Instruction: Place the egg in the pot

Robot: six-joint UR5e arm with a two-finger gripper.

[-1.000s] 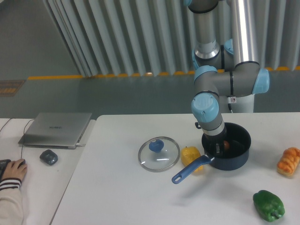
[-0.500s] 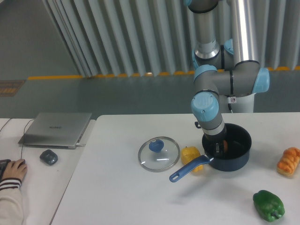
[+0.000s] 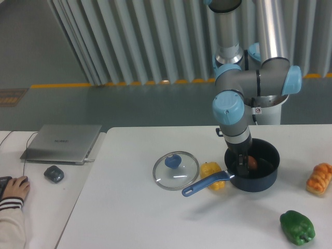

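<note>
Far left, off the main table: a person's hand [image 3: 15, 188] by a mouse [image 3: 54, 174], w/ a closed laptop [image 3: 63, 142] behind. None of it mattered for the job.

Mid-table lay the glass lid [image 3: 176, 169], flat, blue knob up, apart from the pot. Just right of it sat a yellow fruit [image 3: 210, 169], touching or nearly touching the pot's long blue handle, which ran down-left past it.

The pot [image 3: 257, 176] stood upright near the right-centre. The gripper [image 3: 244, 163] was down inside its rim, and the egg [image 3: 251, 162] showed as a small orange-brown spot right at the fingertips, within the pot's walls. The fingers weren't clamped on it but already spreading to let go.

Judgement: egg was in the pot, so placement was basically done or nearly. Left to do: confirm release, lift arm clear.

Further right: a green pepper [image 3: 297, 226] near the front edge, an orange bumpy food [image 3: 319, 178] at the far right, both untouched.
</note>
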